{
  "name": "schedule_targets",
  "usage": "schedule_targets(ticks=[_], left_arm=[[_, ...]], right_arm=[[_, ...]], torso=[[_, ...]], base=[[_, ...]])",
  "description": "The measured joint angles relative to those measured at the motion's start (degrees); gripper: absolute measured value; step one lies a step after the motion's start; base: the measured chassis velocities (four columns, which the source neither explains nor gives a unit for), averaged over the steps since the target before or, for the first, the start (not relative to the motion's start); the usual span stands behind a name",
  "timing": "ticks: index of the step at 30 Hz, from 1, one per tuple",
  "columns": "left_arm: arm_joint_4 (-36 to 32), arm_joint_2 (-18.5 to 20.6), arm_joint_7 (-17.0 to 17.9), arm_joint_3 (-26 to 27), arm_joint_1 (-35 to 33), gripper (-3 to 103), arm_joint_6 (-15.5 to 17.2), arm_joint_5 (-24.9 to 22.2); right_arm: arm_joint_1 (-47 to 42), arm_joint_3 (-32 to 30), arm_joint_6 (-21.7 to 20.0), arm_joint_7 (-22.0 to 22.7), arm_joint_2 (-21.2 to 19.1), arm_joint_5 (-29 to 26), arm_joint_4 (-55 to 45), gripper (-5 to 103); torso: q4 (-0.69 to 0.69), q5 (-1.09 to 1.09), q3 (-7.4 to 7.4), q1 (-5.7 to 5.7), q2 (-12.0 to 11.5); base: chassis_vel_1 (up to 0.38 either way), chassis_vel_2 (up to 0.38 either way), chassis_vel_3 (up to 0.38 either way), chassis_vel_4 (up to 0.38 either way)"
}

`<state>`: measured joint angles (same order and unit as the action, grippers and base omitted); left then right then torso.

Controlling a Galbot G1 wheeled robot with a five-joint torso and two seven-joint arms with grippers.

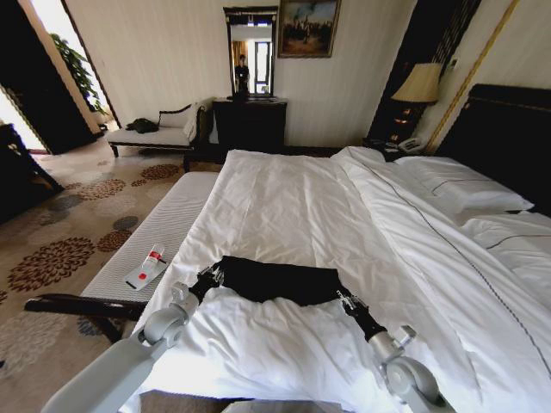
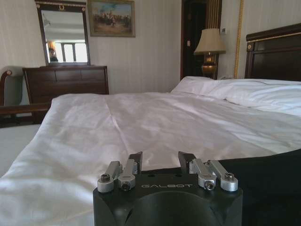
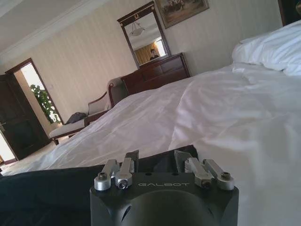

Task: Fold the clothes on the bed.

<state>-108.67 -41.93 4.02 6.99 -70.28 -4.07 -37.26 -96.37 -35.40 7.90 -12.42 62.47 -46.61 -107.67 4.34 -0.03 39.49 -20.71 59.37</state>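
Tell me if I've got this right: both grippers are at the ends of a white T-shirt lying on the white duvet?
Not quite: the T-shirt is black, as the head view shows. The left gripper and right gripper are at its ends on the white duvet.

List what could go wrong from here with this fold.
Both tools, left and right, sit open at the black T-shirt's opposite ends on the soft white duvet; closing could pinch duvet along with shirt. The shirt lies near the bed's edge, so a pull might drag it off.

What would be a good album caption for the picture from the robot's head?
Two pincers, left and right, at either end of a black T-shirt on the white bed.
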Motion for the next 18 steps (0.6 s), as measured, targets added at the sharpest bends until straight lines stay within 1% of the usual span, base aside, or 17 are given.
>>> schedule_targets(ticks=[1, 2, 3, 5, 6, 7, 8, 9, 10, 11, 12, 13, 14, 15, 16, 17, 18], left_arm=[[0.0, 0.0, 0.0, 0.0, 0.0, 45, 0.0, 0.0], [-0.7, 0.1, 0.0, 0.6, -0.9, 51, -0.3, 0.4], [-1.6, 0.1, 0.0, 1.6, -1.9, 51, -0.4, 0.5], [-3.0, -0.5, 1.0, 4.0, -4.1, 62, -0.3, 0.3], [-3.0, -0.5, 1.0, 4.0, -4.1, 62, -0.3, 0.3], [-3.8, -0.8, 1.7, 5.2, -5.3, 68, 0.0, -0.2], [-4.0, -0.8, 1.9, 5.6, -5.7, 73, 0.0, -0.4], [-5.1, -0.5, 2.3, 6.4, -7.1, 78, 0.3, -1.0], [-5.7, 0.0, 2.4, 6.4, -7.5, 84, 0.4, -1.3], [-6.3, 0.9, 2.5, 6.0, -7.7, 84, 0.4, -1.4], [-6.3, 0.9, 2.5, 6.0, -7.7, 84, 0.4, -1.4], [-6.9, 1.7, 2.5, 5.8, -8.3, 94, 0.5, -1.4], [-7.1, 1.9, 2.5, 5.8, -8.5, 94, 0.5, -1.4], [-7.8, 2.6, 2.5, 5.9, -9.8, 98, 0.5, -1.5], [-7.8, 2.6, 2.5, 5.9, -9.8, 98, 0.5, -1.5], [-8.4, 2.8, 2.5, 6.7, -11.0, 99, 0.5, -1.4], [-9.2, 2.8, 2.5, 8.0, -13.0, 100, 0.5, -1.2]], right_arm=[[0.0, 0.0, 0.0, 0.0, 0.0, 0.0, 0.0, 39], [0.2, -0.5, 0.0, 0.3, -0.5, 0.0, -0.2, 44], [0.9, -1.0, 0.0, 0.9, -1.6, -0.4, -0.3, 50], [4.6, -1.3, -0.9, 2.5, -5.2, -0.8, -0.3, 61], [4.6, -1.3, -0.9, 2.5, -5.2, -0.8, -0.3, 61], [7.0, -0.8, -1.2, 3.3, -7.1, -0.6, 0.3, 66], [7.7, -0.5, -1.3, 3.5, -7.6, -0.5, 0.5, 66], [10.0, 0.4, -1.7, 4.2, -9.9, -0.7, 1.4, 71], [10.8, 0.6, -1.8, 4.3, -11.1, -0.8, 2.0, 77], [11.4, 0.8, -1.8, 4.2, -12.1, -0.6, 2.7, 83], [11.4, 0.8, -1.8, 4.2, -12.1, -0.6, 2.7, 83], [12.4, 1.4, -1.3, 3.8, -13.6, 0.3, 4.4, 88], [12.6, 1.6, -1.1, 3.8, -13.9, 0.5, 4.7, 88], [14.8, 2.8, -0.2, 3.1, -15.6, 2.4, 7.5, 93], [14.8, 2.8, -0.2, 3.1, -15.6, 2.4, 7.5, 93], [16.9, 4.5, 0.5, 2.4, -16.6, 3.6, 9.9, 97], [20.1, 7.4, 1.0, 1.7, -17.7, 4.7, 13.3, 99]], torso=[[0.00, 0.00, 0.00, 0.00, 0.0], [0.00, 0.01, 0.00, 0.00, 0.0], [0.00, -0.01, 0.00, 0.00, 0.0], [-0.02, -0.01, 0.00, 0.00, 0.0], [-0.02, -0.01, 0.00, 0.00, 0.0], [-0.04, -0.01, 0.01, -0.01, 0.0], [-0.05, -0.01, 0.01, -0.01, 0.0], [-0.07, 0.01, 0.02, -0.02, 0.0], [-0.08, 0.00, 0.02, -0.02, 0.0], [-0.05, 0.01, 0.02, -0.02, 0.0], [-0.05, 0.01, 0.02, -0.02, 0.0], [0.06, 0.01, 0.01, -0.02, 0.0], [0.06, 0.00, 0.01, -0.02, 0.0], [0.02, 0.00, 0.01, -0.01, 0.0], [0.02, 0.00, 0.01, -0.01, 0.0], [0.06, -0.02, 0.00, -0.01, 0.0], [0.01, 0.00, 0.01, 0.00, 0.0]], base=[[0.000, 0.000, 0.000, 0.000], [0.000, 0.000, 0.000, 0.000], [0.000, 0.000, 0.000, 0.000], [0.000, 0.000, 0.000, 0.000], [0.000, 0.000, 0.000, 0.000], [0.000, 0.000, 0.000, 0.000], [0.000, 0.000, 0.000, 0.000], [0.000, 0.000, 0.000, 0.000], [0.000, 0.000, 0.000, 0.000], [0.000, 0.000, 0.000, 0.000], [0.000, 0.000, 0.000, 0.000], [0.000, 0.000, 0.000, 0.000], [0.000, 0.000, 0.000, 0.000], [0.000, 0.000, 0.000, 0.000], [0.000, 0.000, 0.000, 0.000], [0.000, 0.000, 0.000, 0.000], [0.000, 0.000, 0.000, 0.000]])
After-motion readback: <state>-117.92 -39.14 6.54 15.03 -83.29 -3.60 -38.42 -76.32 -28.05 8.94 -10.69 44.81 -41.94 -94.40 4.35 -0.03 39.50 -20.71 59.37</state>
